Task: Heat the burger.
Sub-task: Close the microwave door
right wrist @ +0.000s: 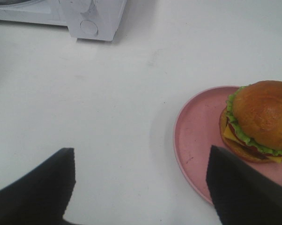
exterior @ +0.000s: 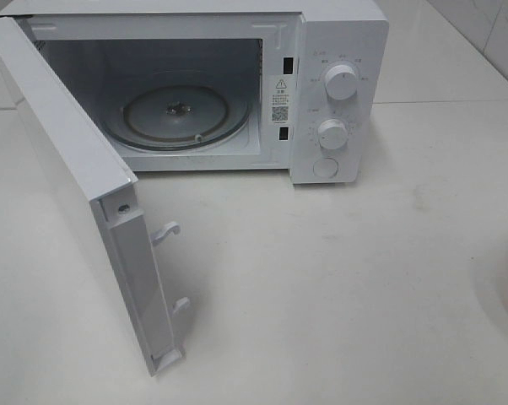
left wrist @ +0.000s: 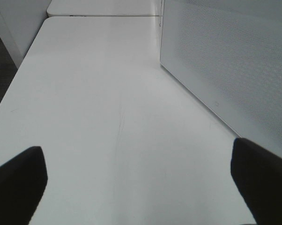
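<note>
One burger (right wrist: 260,121) beside right pincer (right wrist: 140,187)

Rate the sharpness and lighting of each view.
Exterior high: even light, sharp, soft shadow under the microwave door. Left wrist: dim and grey, the left gripper fingertips blurred. Right wrist: the burger and pink plate fairly clear, with glare on the bun; the right gripper fingers are soft dark shapes.

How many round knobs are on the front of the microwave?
2, both on the microwave's right panel: the upper knob and the lower knob below it. A round button sits under them.
</note>
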You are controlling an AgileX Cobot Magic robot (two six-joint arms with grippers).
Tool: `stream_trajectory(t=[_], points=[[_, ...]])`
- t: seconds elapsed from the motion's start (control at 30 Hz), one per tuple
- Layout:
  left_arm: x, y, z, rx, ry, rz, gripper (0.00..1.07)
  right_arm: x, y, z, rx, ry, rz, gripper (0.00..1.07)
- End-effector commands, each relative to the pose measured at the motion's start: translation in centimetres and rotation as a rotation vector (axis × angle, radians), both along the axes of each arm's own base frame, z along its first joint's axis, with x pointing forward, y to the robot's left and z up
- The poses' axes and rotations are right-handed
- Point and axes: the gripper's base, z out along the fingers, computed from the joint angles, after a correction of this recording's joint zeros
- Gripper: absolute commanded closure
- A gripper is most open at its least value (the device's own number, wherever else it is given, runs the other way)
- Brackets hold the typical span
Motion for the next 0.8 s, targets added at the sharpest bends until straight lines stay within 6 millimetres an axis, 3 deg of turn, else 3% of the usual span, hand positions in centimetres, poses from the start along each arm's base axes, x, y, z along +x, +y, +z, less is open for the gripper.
stream_trajectory(t=[0.03,0.17,0.8], points=[[0.0,0.0,0.0,-0.002,-0.018,0.009,0.06,-0.5,-0.1,0.0,0.004,-0.050,0.000,0.31],[0.0,0.0,0.0,-0.002,-0.018,0.009,0.06,-1.7,-0.3,-0.1,0.019,-0.124,-0.001,0.31],[0.0,0.0,0.0,-0.003,-0.019,0.009,0.06,-1.7,-0.3,-0.1,0.013,-0.126,-0.056,0.31]])
